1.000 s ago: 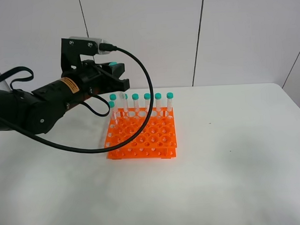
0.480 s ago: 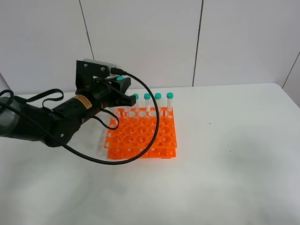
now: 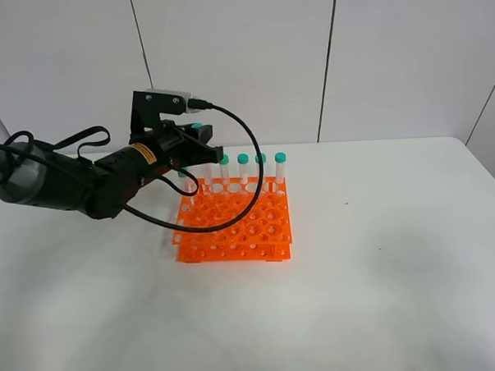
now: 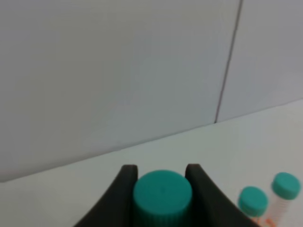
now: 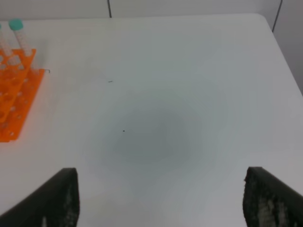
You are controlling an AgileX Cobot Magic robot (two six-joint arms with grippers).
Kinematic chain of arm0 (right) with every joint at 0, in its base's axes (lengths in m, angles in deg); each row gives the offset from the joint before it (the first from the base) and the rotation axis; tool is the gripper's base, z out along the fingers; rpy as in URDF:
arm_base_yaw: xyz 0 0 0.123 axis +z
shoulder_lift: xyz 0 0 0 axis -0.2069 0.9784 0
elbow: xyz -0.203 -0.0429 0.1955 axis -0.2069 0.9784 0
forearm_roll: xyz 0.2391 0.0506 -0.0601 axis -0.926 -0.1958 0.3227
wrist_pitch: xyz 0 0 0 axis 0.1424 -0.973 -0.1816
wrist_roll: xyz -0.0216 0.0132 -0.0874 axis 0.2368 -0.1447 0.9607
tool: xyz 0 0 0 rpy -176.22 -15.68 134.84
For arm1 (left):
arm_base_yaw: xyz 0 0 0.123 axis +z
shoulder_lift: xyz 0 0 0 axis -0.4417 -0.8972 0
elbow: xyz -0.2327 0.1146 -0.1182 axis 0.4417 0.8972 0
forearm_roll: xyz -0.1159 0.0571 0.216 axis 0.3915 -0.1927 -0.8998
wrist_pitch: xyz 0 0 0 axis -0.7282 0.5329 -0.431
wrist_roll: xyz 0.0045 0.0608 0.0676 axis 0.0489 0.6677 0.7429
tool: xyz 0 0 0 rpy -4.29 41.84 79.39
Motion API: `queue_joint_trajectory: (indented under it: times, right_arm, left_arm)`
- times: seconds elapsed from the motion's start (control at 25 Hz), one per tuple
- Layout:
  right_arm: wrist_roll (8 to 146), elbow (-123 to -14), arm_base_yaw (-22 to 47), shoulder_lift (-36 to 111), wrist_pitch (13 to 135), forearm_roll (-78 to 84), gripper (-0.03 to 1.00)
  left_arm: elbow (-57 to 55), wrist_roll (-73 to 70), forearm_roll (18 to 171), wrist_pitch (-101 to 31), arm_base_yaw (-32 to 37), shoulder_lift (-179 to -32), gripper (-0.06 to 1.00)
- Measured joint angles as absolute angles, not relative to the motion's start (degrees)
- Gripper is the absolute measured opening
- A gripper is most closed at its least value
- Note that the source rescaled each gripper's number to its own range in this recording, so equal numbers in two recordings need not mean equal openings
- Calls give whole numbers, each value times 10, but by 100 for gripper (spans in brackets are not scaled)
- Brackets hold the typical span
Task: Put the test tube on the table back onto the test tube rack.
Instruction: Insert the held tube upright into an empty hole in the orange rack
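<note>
My left gripper [image 3: 199, 140] is shut on the teal cap [image 3: 196, 126] of a test tube and holds it upright above the back left corner of the orange test tube rack [image 3: 233, 225]. In the left wrist view the cap [image 4: 162, 193] sits clamped between the two black fingers [image 4: 124, 189]; the tube's body is hidden. Several more teal-capped tubes [image 3: 261, 167] stand along the rack's back row, and two show in the left wrist view [image 4: 253, 202]. My right gripper [image 5: 163, 194] is open and empty above the white table [image 5: 161, 94].
The rack stands left of the middle of the table [image 3: 384, 294]. The left arm's black cable [image 3: 251, 165] loops over the rack's back part. The right wrist view shows one rack corner [image 5: 16, 97] with a tube [image 5: 20, 34]. A white panelled wall stands behind.
My left gripper moved down and a little sideways with the tube, staying over the rack's back left corner; it is still moving. Two back-row tubes are now hidden behind it.
</note>
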State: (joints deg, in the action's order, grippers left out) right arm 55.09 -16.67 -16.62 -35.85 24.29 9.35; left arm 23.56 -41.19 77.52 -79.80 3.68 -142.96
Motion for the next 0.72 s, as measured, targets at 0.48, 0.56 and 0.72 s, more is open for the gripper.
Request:
queue_joint_trajectory:
  times: [0.48,0.56,0.72]
  right_arm:
    - [551,-167,-166,-358,243,93,85]
    - [551,-167,-166,-358,243,93,85]
    - [551,-167,-166,-358,243,93,85]
  left_arm:
    - [222,-452,776,-777,45,-1435,0]
    - [214,-454,776,-772,45,-1443,0]
    - [211,-454,775,-761,45,-1451,0]
